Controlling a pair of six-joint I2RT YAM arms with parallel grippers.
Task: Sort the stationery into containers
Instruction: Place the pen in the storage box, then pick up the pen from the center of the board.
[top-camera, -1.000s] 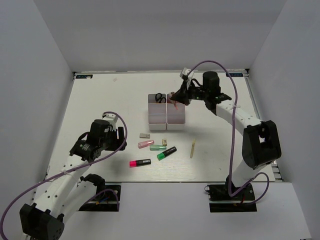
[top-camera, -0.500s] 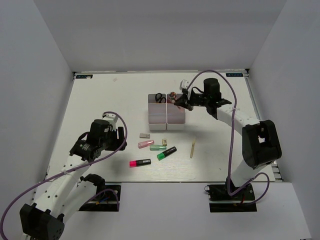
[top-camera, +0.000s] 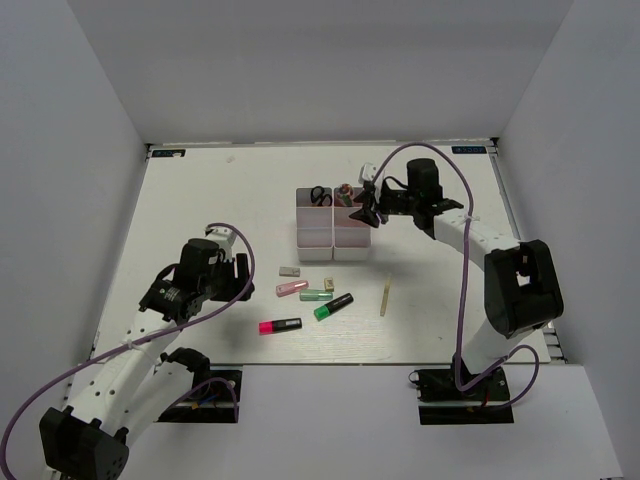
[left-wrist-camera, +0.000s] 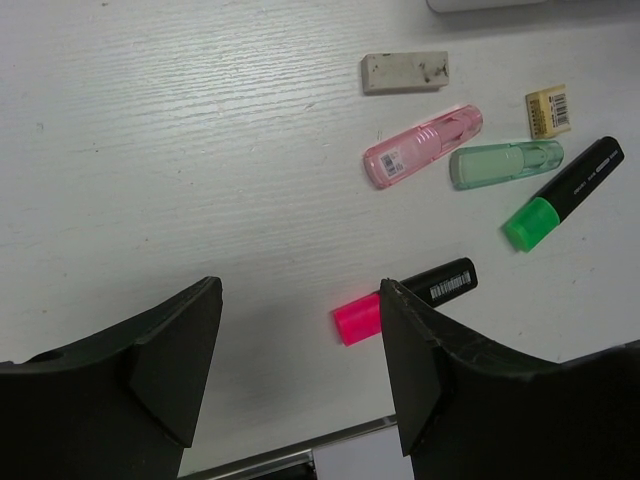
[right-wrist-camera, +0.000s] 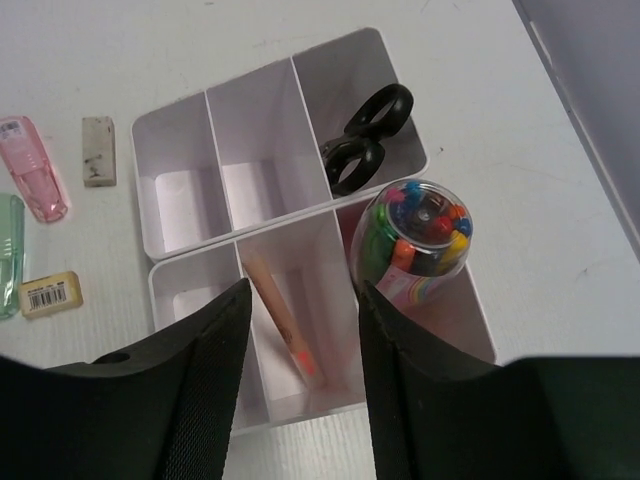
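- Scissors (right-wrist-camera: 365, 140) with black handles stand in an end bin of the containers (right-wrist-camera: 185, 195), a white block of joined square bins.
- In the bin next to them stands a fat tube (right-wrist-camera: 415, 240), clear-capped, with many-coloured bits inside.
- A thin stick (right-wrist-camera: 280, 315) lies slanted in the middle bin of the tube's row.
- The right gripper (right-wrist-camera: 302, 300) hovers over the block with its jaws wide apart and nothing between them. In the wrist view the stick's bin shows in the gap, and the tube is just beside one finger without touching it.
- The left gripper (left-wrist-camera: 300, 290) is also spread wide and empty, above the bare table (left-wrist-camera: 150, 150) and well apart from the containers.
- A pink highlighter (left-wrist-camera: 405, 299) lies on the table below it. The pink cap shows at the inner edge of one finger, and the black body runs out behind that finger.
- Beyond the fingertips lie a pink marker (left-wrist-camera: 422, 148), a green marker (left-wrist-camera: 505, 163) and a green highlighter (left-wrist-camera: 563, 193), close together.
- A grey eraser (left-wrist-camera: 404, 72) and a tan eraser (left-wrist-camera: 547, 109) lie near them, toward the containers.
- A second stick (top-camera: 385, 297) lies apart on the table, to the right of that cluster in the top view.
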